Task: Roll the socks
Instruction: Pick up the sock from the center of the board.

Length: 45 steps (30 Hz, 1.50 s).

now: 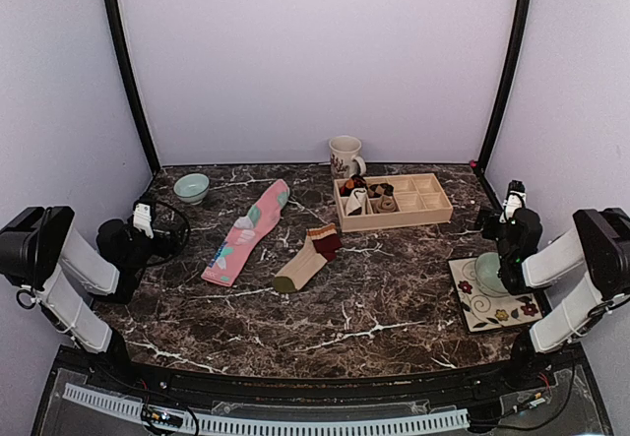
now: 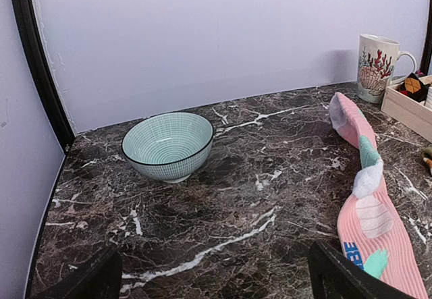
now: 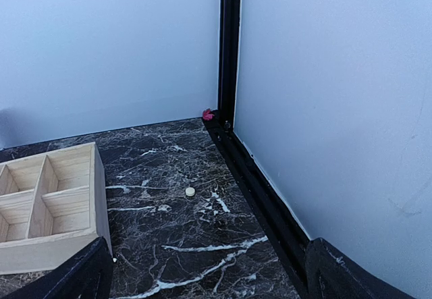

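1. Step: not begun, by my read. Both socks lie flat & unrolled, and neither arm is near them.
2. Next move calls for: one arm reaching in toward the wooden tray (image 1: 394, 221) side of the worktop (image 1: 345, 328), pinching a sock end low on the fabric, then turning it over on itself. The other arm prob. has to pin the cloth so it won't slide.
3. left arm (image 1: 89, 264): far left of tray, at the worktop's edge. The left jaws are wide w/ nothing between them.
4. Striped green bowl (image 2: 169, 144): well left of tray, near the back wall.
5. pink sock (image 1: 246, 231): left of tray, well apart from it, stretched out on a slant.
6. tan sock (image 1: 307, 257): front-left of tray, w/ its dark-red cuff end nearest the tray. It's close to the pink one but not touching.
7. Mug (image 1: 346, 155): just behind tray's left corner.
8. Rolled bundles (image 1: 369, 197): in tray's left compartments. The right ones look bare.
9. right arm (image 1: 551, 259): right of tray, near a patterned tile (image 1: 492, 308). The right jaws are wide & empty, facing the back-right corner.
10. Surface: dark marble-look w/ white veins, hard & smooth, so socks could skid.
11. Room: pale lilac walls on three sides w/ black corner posts.
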Motion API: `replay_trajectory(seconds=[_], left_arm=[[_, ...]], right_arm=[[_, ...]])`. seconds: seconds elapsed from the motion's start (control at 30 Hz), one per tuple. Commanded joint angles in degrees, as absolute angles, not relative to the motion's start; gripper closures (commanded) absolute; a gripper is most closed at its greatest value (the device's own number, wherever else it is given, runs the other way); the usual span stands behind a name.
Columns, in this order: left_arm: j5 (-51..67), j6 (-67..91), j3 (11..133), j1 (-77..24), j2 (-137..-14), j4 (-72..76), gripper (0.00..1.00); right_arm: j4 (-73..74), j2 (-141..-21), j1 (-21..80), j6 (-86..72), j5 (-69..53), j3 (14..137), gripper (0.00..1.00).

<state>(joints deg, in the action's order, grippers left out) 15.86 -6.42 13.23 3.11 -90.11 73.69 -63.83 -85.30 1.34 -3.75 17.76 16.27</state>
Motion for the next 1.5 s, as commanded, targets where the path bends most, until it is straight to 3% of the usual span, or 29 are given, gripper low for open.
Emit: replay_trajectory(seconds=[0.0,0.3,0.37,0.43,0.53,0.63,0.7,0.83,0.93,1.0,1.17,1.33,1.47], left_arm=[[16.5,-6.5,13.7,3.4,-89.9,75.4,0.01],[16.6,-6.5,14.0,3.5,-89.9,74.9,0.01],[16.0,-6.1,14.2,3.5,-89.2,74.1,0.01],[15.6,-6.0,19.4,3.5,-86.1,62.1,0.01],[18.4,-8.9,35.9,3.6,-84.7,35.0,0.01],[23.7,-15.3,44.5,3.6,-85.3,15.8,0.01],[26.5,-19.9,46.5,3.6,-84.3,8.9,0.01],[34.0,-27.9,48.7,3.6,-81.3,-2.0,0.01],[37.4,-27.6,53.4,2.2,-83.0,-8.5,0.01],[37.3,-27.5,56.6,0.0,-85.7,-10.6,0.01],[33.4,-24.9,63.6,-6.7,-94.2,-8.5,0.01],[34.3,-18.8,80.1,-10.1,-106.8,-14.9,0.01],[35.1,-17.4,84.5,-12.1,-112.0,-15.9,0.05]], right_arm=[[-65.6,-85.6,1.0,-4.5,17.6,16.4,0.0],[-65.1,-85.7,0.9,-4.6,17.4,16.7,0.0],[-54.6,-82.3,0.8,-6.6,22.9,21.0,0.0],[-37.9,-79.0,-0.9,-11.1,26.6,29.7,0.0],[-24.8,-76.8,-2.0,-8.1,18.9,39.5,0.0],[-15.4,-75.0,-1.9,-10.0,12.0,45.6,0.0],[-17.1,-71.9,-1.9,-14.2,8.6,44.5,0.0],[-14.1,-64.5,-2.3,-35.9,14.0,42.1,0.0],[-26.2,-61.3,-2.3,-38.8,-0.3,37.1,0.0],[-22.5,-62.5,1.2,-36.8,-3.1,39.9,0.0],[-11.8,-65.0,21.3,-21.1,10.7,45.1,0.01],[-11.8,-65.4,35.3,-18.0,16.0,43.4,0.02],[-10.6,-69.2,43.8,-17.0,17.3,44.6,0.03]])
